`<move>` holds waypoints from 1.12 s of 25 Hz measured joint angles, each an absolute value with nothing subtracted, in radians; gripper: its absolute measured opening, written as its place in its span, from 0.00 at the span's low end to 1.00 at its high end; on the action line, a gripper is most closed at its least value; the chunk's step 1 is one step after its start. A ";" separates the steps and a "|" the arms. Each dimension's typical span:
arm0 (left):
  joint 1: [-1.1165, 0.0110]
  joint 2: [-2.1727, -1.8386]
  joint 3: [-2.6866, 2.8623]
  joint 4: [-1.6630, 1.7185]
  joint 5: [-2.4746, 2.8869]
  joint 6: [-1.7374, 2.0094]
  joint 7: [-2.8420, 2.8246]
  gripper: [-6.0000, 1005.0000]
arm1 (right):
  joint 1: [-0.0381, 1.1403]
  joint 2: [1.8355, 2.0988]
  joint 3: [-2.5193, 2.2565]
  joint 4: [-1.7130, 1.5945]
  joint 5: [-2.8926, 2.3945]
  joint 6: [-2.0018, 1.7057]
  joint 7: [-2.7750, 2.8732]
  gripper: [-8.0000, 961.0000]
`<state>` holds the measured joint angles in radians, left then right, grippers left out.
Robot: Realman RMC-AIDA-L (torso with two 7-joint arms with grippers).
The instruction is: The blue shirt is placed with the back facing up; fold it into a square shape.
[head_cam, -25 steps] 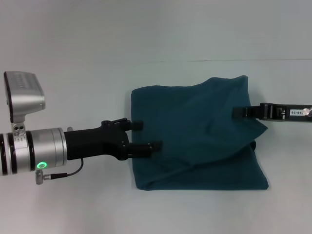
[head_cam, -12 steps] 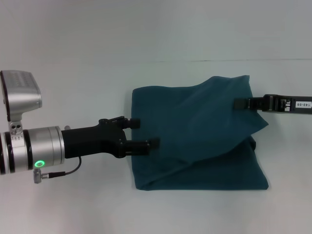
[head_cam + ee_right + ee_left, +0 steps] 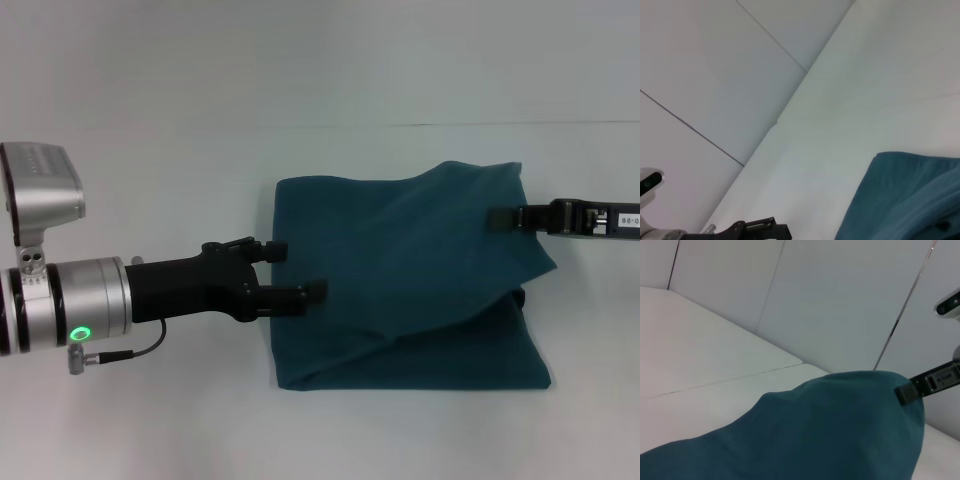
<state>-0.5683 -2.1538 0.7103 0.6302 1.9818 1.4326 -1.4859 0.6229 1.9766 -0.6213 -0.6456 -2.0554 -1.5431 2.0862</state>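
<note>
The blue shirt (image 3: 400,300) lies folded on the white table as a rough square, with no lettering showing. My right gripper (image 3: 497,218) reaches in from the right and is shut on the top layer near the shirt's far right corner, holding that fabric raised in a hump. The left wrist view shows the hump of the shirt (image 3: 830,435) with the right gripper (image 3: 910,390) at its peak. My left gripper (image 3: 297,271) stands open at the shirt's left edge, its nearer finger over the fabric. The right wrist view shows the shirt (image 3: 900,200) and the left gripper (image 3: 762,227) beyond it.
The white table (image 3: 200,130) runs around the shirt on all sides, with a faint seam line across it behind the shirt. The left arm's silver wrist and cable (image 3: 70,310) occupy the near left. White wall panels (image 3: 840,300) stand behind.
The right gripper has moved up and to the right with the top layer, pulling the raised corner outward. The left gripper has drawn back slightly to the left.
</note>
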 joint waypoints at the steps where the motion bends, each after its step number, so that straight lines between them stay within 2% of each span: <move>1: -0.569 -2.154 0.710 0.630 1.982 1.433 -1.486 0.93 | 0.620 1.976 -0.621 -0.646 -2.055 -1.545 2.086 0.04; 18: -0.572 -2.158 0.710 0.629 1.982 1.433 -1.495 0.93 | 0.580 1.971 -0.621 -0.647 -2.058 -1.577 2.086 0.04; 28: -0.572 -2.160 0.717 0.629 1.982 1.433 -1.496 0.93 | 0.537 1.981 -0.627 -0.633 -2.063 -1.531 2.076 0.04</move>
